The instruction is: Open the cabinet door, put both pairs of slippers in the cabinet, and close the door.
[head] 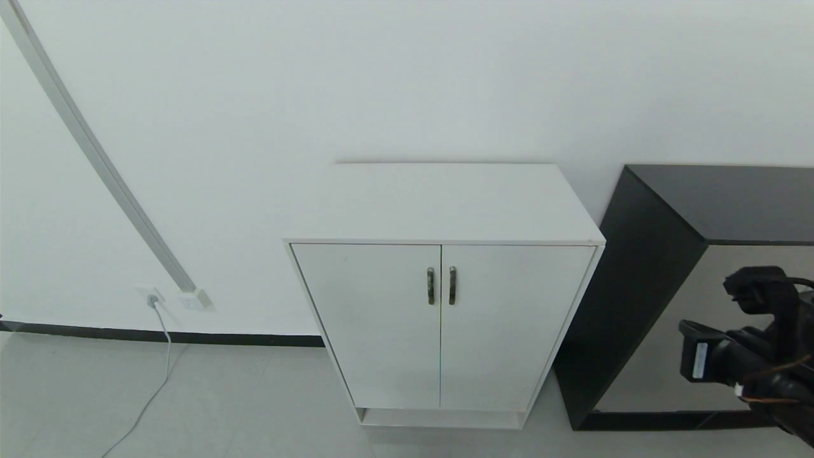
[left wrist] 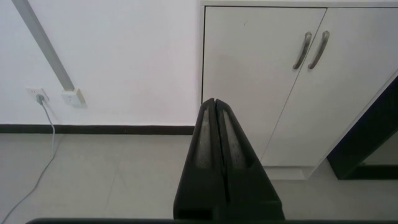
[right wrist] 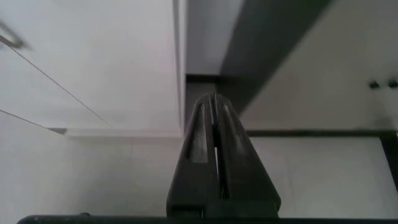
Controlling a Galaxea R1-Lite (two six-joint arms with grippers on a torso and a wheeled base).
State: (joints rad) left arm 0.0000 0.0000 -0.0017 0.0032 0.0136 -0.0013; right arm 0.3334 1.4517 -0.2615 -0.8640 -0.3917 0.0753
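White board makes up the cabinet (head: 439, 203), which is set on the floor (head: 222, 407) against the far wall (head: 381, 76). Its left door (head: 375, 324) and right door (head: 509, 324) are both seen shut, with two dark upright handles (head: 430, 285) placed side by side at the middle seam. A black unit (head: 636, 273) is stood just right of the cabinet. On the wall to the left a socket (head: 151, 297) is fitted, from which a grey cable (head: 162, 356) is trailed down over the floor. The left gripper (left wrist: 214, 104) is held with its fingers pressed together on nothing, pointed toward the cabinet's left side. The right gripper (right wrist: 216, 99) is likewise closed and empty, held low before the gap between cabinet and black unit. The right arm (head: 763, 362) is seen at the near right.
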